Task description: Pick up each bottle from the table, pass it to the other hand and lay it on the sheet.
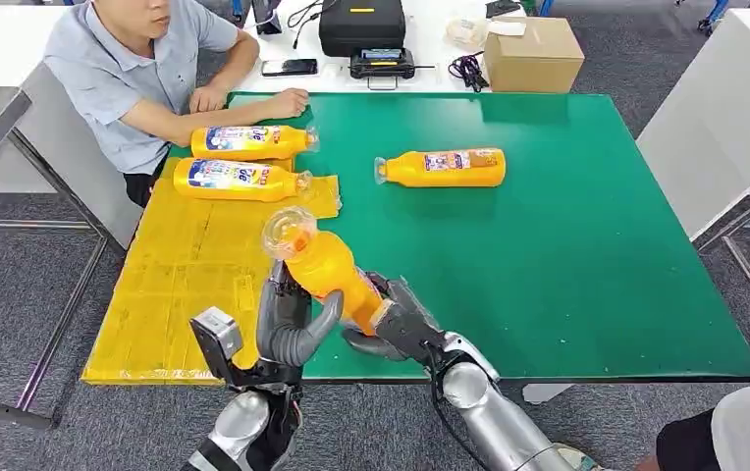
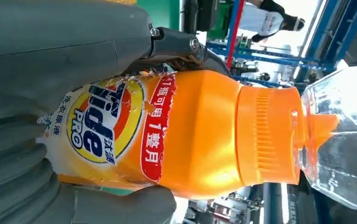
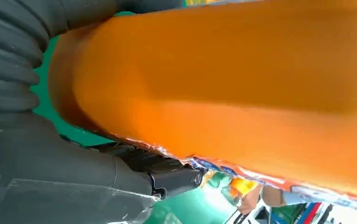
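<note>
- Mid-handover above the green table's [image 1: 597,245] near edge: held bottle [image 1: 327,265] tilted, clear cap toward the yellow sheet [image 1: 185,285].
- Right hand [image 1: 401,324] wrapped round the base; left hand [image 1: 293,319] curled around the labelled middle — both holding.
- Probably rigid, smooth plastic, likely slippery — safest gripped mid-body, not by the cap.

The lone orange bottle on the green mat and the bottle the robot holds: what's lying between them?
Nothing: in the head view, only bare green mat separates the lone bottle from the held bottle.
</note>
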`<state>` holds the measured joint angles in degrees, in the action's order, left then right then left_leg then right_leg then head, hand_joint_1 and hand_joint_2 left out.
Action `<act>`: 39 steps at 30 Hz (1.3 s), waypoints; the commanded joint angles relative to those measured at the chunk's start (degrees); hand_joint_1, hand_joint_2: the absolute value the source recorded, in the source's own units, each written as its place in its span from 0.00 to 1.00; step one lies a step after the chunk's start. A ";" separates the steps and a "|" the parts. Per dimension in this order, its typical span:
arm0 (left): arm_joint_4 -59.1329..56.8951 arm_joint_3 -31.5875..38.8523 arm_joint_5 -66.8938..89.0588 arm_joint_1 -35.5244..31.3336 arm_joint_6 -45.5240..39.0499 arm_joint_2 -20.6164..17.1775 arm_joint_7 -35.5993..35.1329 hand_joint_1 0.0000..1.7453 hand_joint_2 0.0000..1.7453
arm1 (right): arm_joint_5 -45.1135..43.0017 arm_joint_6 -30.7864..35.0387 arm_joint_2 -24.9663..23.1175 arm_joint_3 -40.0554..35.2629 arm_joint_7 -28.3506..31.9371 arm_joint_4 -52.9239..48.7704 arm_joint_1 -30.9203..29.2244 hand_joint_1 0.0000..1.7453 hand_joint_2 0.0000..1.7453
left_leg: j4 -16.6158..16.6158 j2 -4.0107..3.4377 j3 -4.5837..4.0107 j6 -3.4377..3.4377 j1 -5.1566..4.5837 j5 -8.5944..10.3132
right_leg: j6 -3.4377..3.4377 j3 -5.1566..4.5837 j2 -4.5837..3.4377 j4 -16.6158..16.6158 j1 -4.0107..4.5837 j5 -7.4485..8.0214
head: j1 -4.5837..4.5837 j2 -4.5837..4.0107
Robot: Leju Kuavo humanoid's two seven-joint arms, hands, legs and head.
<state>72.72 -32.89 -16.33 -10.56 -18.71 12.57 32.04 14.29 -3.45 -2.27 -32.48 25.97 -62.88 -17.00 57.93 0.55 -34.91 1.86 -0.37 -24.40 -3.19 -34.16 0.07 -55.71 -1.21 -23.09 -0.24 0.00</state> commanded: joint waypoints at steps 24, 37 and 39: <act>-0.29 2.24 31.69 -0.60 -17.20 -3.67 -4.49 1.00 1.00 | 6.90 8.22 0.48 3.64 -1.05 3.65 1.80 0.00 1.00 | -0.03 -0.09 0.20 -0.11 0.07 -0.07 | 0.14 0.20 -0.06 0.04 0.08 -0.04 | 0.00 0.00; -6.26 10.42 53.49 -2.03 -20.27 -5.24 -12.29 1.00 1.00 | 11.41 9.68 0.73 6.27 0.26 -4.61 7.41 0.00 1.00 | -0.04 -0.03 0.13 -0.08 0.04 -0.03 | 0.10 0.10 0.01 0.02 0.04 -0.04 | 0.00 0.00; -6.08 11.22 56.50 -1.88 -21.29 -5.06 -12.88 1.00 1.00 | 11.99 9.39 0.89 6.04 0.31 -4.39 7.28 0.00 1.00 | -0.01 -0.06 0.19 -0.10 0.08 -0.07 | 0.13 0.17 -0.02 0.04 0.08 -0.06 | 0.00 0.00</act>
<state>70.49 -24.98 36.83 -10.17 -39.39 8.72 19.98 25.66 6.12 -1.84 -27.50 26.32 -66.73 -9.58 57.93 0.54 -34.92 1.86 -0.36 -24.40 -3.18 -34.18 0.06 -55.71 -1.21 -23.09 -0.24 0.00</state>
